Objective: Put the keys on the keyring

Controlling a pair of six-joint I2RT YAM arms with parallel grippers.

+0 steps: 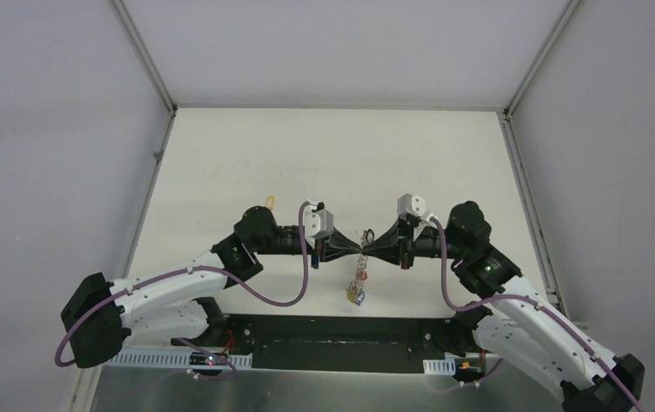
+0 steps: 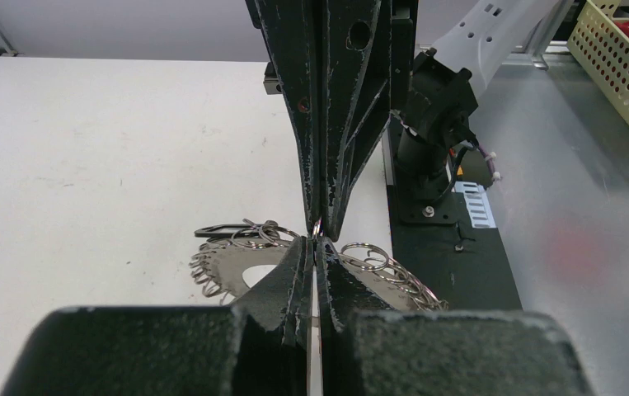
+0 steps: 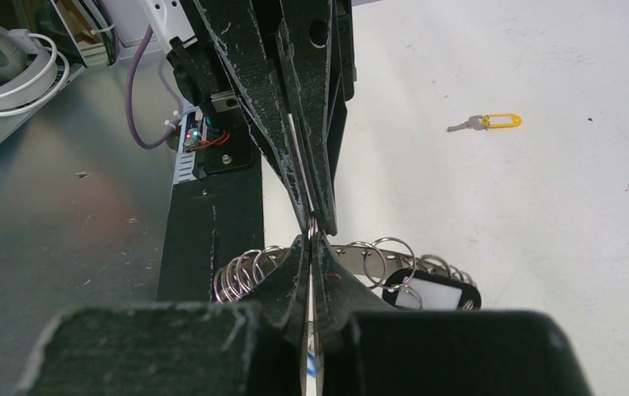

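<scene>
Grey wiry keyring (image 1: 360, 268) of looped coils hangs pinched between both pairs of fingers (image 2: 282, 285), coloured keys (image 1: 355, 296) bunched at its lower end. One yellow-headed key (image 3: 492, 123) lies flat on the tabletop (image 3: 558, 214), well apart from the fingers.

Pale grey wall panels (image 1: 49, 129) enclose a white table (image 1: 332, 154) under soft, even light. Aluminium frame posts (image 1: 145, 56) rise at its far corners. A brushed metal bench (image 3: 63, 214) fills the right wrist view's left side. A perforated cream basket (image 2: 624, 74) sits at the upper right of the left wrist view.

The left gripper (image 1: 356, 247) and right gripper (image 1: 377, 245) meet nose to nose, keyring (image 1: 359, 276) hanging under them, a gate across the table (image 1: 332, 146); beyond is open.
</scene>
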